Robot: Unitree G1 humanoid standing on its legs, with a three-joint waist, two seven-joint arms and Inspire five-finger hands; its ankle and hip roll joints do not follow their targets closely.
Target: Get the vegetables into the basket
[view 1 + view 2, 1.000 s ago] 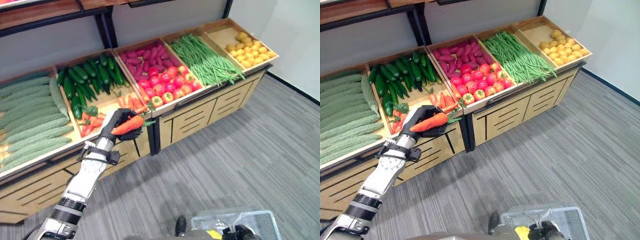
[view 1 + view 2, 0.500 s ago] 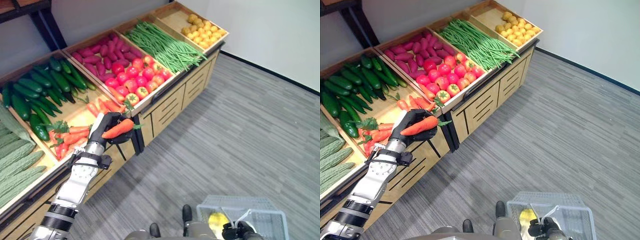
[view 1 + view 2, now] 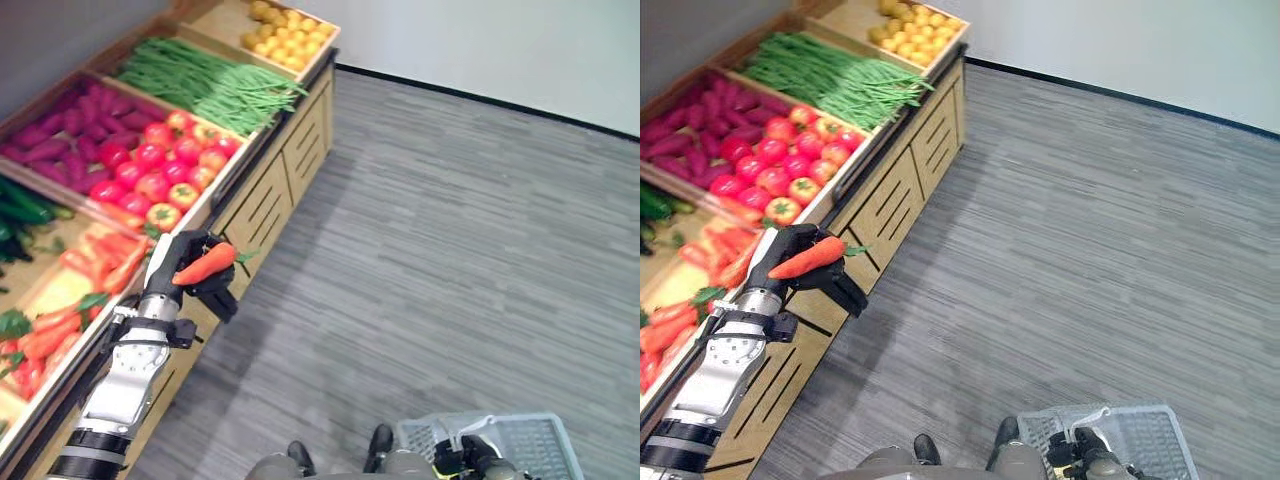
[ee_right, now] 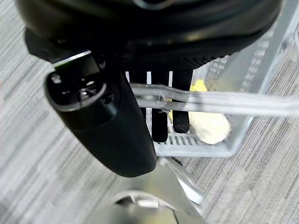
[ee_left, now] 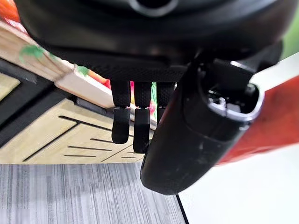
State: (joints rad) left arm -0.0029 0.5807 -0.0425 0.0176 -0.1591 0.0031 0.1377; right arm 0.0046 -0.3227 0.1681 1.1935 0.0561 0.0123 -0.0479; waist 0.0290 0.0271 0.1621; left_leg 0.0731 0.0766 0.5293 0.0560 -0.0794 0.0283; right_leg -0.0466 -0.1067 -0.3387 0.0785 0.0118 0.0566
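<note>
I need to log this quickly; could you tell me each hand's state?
Left hand: shut on the carrot.
Right hand: shut on the basket's handle.

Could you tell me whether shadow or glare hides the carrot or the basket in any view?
Left eye view: even light, no glare on the carrot in the left hand. Right wrist view: the clear handle of the basket glints across the curled fingers of the right hand but is readable.

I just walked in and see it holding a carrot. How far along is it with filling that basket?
Partly done: a yellow item already lies in the basket, whose handle the right hand grips. In hand: the left hand holds a carrot beside the produce stand, not yet over the basket. Left: dropping it in.
</note>
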